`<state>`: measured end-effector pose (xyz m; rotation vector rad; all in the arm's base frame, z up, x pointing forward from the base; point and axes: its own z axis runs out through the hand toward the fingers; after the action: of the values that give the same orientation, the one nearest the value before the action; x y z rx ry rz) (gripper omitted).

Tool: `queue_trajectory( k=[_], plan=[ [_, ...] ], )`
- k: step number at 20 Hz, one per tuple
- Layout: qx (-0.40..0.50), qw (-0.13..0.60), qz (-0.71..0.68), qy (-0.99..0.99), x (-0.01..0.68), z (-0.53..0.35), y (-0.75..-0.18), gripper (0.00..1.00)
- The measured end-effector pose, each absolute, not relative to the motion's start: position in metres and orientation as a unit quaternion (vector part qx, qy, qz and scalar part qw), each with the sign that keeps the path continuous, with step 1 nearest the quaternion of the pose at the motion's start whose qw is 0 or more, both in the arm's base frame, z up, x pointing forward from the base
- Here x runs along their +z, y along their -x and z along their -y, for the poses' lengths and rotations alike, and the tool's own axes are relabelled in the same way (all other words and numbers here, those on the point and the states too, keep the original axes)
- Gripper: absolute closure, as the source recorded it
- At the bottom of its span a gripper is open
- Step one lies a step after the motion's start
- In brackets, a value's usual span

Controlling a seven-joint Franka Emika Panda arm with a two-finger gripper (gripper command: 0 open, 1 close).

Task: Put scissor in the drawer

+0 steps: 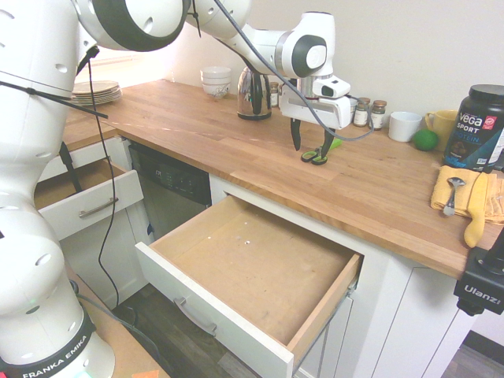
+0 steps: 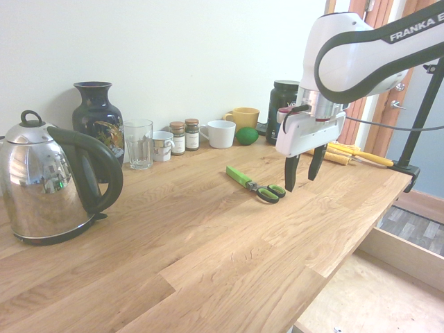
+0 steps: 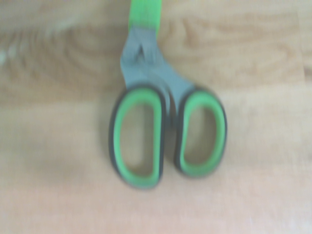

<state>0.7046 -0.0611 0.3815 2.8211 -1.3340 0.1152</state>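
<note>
Scissor (image 2: 255, 186) lies flat on countertop (image 1: 236, 150), directly below gripper (image 1: 313, 146). Drawer (image 1: 252, 272) is pulled out below the counter edge. Mug (image 1: 405, 126) stands behind, apparently near the wall.

White arm (image 1: 47, 157) — black joints, "FRANKA EMIKA" lettering

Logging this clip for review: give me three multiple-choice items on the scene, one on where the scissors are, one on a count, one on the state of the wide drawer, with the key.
1. Where do the scissors lie?
A. in the wide drawer
B. on the wooden countertop
C. on the yellow cloth

2. How many spice jars stand beside the white mug?
A. two
B. four
C. none

3. What is the wide drawer's state?
A. shut
B. open and full of cutlery
C. open, holding no scissors

Key: 1 B, they lie flat on the countertop under the open end effector. 2 A, two spice jars stand side by side. 3 C, the wooden bottom shows bare.
</note>
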Motion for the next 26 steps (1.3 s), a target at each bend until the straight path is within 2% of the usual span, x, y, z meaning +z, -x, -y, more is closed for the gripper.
queue_trajectory(
  k=[12,26],
  plan=[
    [0.040,0.010,0.418,-0.907,0.371,0.047,-0.762,0.00],
    [0.033,0.018,0.423,-0.906,0.344,0.040,-0.792,0.00]
  ],
)
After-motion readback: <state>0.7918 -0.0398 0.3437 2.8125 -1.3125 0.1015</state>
